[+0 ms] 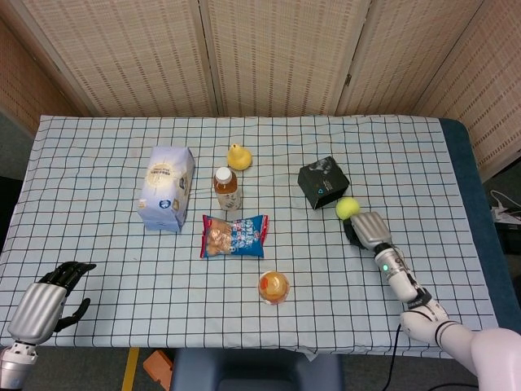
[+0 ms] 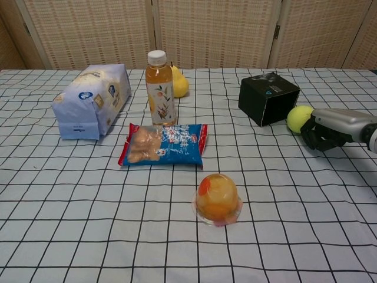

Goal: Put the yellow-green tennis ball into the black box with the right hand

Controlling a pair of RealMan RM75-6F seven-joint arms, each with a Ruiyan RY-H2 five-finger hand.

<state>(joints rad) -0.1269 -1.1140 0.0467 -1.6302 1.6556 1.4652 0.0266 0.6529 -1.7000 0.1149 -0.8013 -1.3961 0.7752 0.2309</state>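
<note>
Tennis ball rests on the checked tabletop beside the black box, touching the right hand, whose curled fingers hold nothing.

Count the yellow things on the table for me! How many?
2: the tennis ball sits between the black box and the right hand, and a yellow pear stands behind the tea bottle.
</note>
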